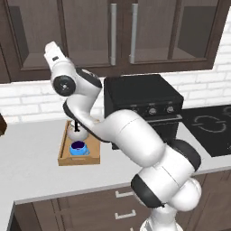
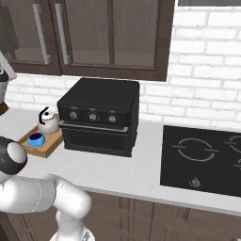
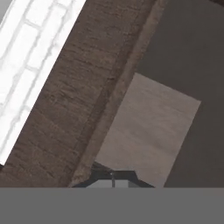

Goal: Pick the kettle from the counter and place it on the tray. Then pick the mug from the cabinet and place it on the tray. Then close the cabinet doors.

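Kitchen, robot arm at wall cabinet (image 1: 122, 36): both cabinet doors (image 1: 90, 31) look shut or v. nearly so in the left base view, their long silver bar handles (image 1: 113, 34) upright and side by side at centre. Kettle (image 2: 48, 123) and mug (image 2: 36, 139) sit together in the tray (image 2: 49, 146) on the worktop (image 1: 36, 167), just left of the black oven box (image 2: 99, 117); mug nearer the front edge, kettle behind it, touching or just beside — can't tell which.

Gripper (image 3: 113, 178) is raised to cabinet height, tips pressed together, pinching nothing; hand view shows it close to the brown door frame w/ white brick alongside.

Handling, as judged: doors are stiff, hinged panels, fairly light to swing; the bar handle or door edge is the place to push, no grip needed. Door's long axis runs vertical, face turned out toward the room. Kettle prob. light, rigid, smooth-sided; thin black handle arches upright over the top, the natural hold. Mug small, hard, prob. breakable, stands upright w/ mouth up. Tray's long axis runs front-to-back across the worktop, angled slightly.
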